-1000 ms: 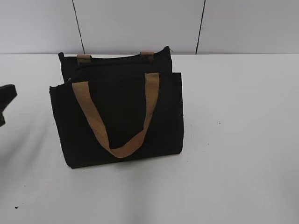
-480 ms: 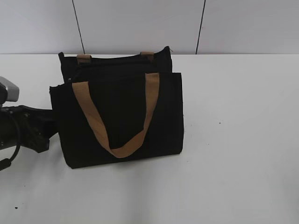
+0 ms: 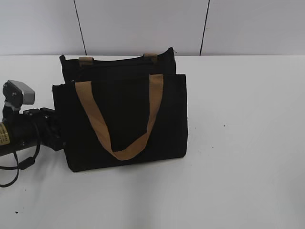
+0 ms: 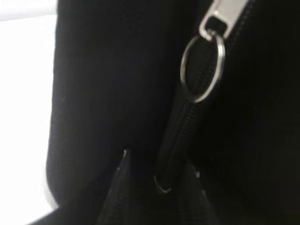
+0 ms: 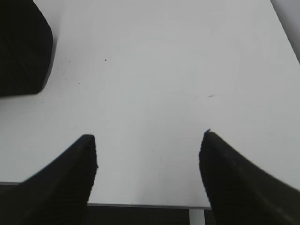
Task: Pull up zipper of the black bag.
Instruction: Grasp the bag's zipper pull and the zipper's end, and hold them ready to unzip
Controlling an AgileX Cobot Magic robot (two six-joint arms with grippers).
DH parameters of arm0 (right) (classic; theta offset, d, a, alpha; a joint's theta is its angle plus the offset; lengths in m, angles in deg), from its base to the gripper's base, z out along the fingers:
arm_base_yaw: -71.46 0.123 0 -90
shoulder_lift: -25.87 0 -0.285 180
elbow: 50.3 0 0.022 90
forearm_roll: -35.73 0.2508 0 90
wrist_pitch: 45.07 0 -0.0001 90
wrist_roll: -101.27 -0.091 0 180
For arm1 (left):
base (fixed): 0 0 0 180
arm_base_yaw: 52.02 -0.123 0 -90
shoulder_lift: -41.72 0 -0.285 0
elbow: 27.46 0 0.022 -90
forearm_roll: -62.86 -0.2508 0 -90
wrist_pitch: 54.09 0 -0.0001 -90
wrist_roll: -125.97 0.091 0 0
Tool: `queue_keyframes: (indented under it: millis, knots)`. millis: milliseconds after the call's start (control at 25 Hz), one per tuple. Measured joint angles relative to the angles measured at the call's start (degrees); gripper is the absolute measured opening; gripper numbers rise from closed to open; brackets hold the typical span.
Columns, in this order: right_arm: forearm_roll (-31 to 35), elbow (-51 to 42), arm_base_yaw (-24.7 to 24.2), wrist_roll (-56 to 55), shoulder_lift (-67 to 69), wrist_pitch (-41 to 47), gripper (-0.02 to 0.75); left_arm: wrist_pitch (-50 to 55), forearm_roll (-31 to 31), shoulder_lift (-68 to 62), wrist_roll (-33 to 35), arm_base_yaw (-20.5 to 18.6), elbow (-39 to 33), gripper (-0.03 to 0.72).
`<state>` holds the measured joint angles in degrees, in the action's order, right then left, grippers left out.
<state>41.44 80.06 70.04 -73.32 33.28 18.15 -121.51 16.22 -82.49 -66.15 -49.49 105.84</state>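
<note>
The black bag [image 3: 124, 109] stands upright mid-table with a tan strap [image 3: 97, 126] looping down its front. My left gripper [image 3: 57, 130] is against the bag's left end. In the left wrist view its two dark fingers [image 4: 158, 161] sit open on either side of the lower end of the black zipper line [image 4: 180, 122]. The silver zipper pull [image 4: 221, 18] with its wire ring [image 4: 202, 70] lies further up that line, apart from the fingers. My right gripper [image 5: 149, 140] is open and empty over bare table, with a corner of the bag [image 5: 21, 47] at its far left.
The white table [image 3: 238, 143] spreads to the right and front of the bag. A pale panelled wall [image 3: 143, 24] stands close behind it. The table's near edge [image 5: 140, 205] shows below the right gripper. The right arm is outside the exterior view.
My left arm has come in from the left edge and moved right up to the bag's left end. The bag has shifted only slightly.
</note>
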Motion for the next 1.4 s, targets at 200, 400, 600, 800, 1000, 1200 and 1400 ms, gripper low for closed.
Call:
queue_keyframes:
  millis: [200, 400, 600, 800, 1000, 1200, 1400]
  knots:
    - [0.00, 0.00, 0.00, 0.00, 0.00, 0.00, 0.525, -1.36, 1.63, -0.92, 0.14, 0.00, 0.49, 0.076]
    - [0.00, 0.00, 0.00, 0.00, 0.00, 0.00, 0.525, -1.33, 2.00, 0.44, 0.39, -0.05, 0.03, 0.038]
    - [0.00, 0.00, 0.00, 0.00, 0.00, 0.00, 0.525, 0.31, 8.14, 8.19, 5.12, -0.05, -3.06, 0.036]
    - [0.00, 0.00, 0.00, 0.00, 0.00, 0.00, 0.525, 6.60, 19.64, 19.22, 11.44, -0.10, -6.71, 0.035]
    - [0.00, 0.00, 0.00, 0.00, 0.00, 0.00, 0.525, 11.73, 20.69, 28.53, 13.00, -0.10, -7.13, 0.035]
    - [0.00, 0.00, 0.00, 0.00, 0.00, 0.00, 0.525, 17.87, 18.12, 35.24, 12.51, -0.10, -7.18, 0.035]
    - [0.05, 0.00, 0.00, 0.00, 0.00, 0.00, 0.525, 20.54, 14.31, 39.07, 7.38, -0.10, -7.18, 0.035]
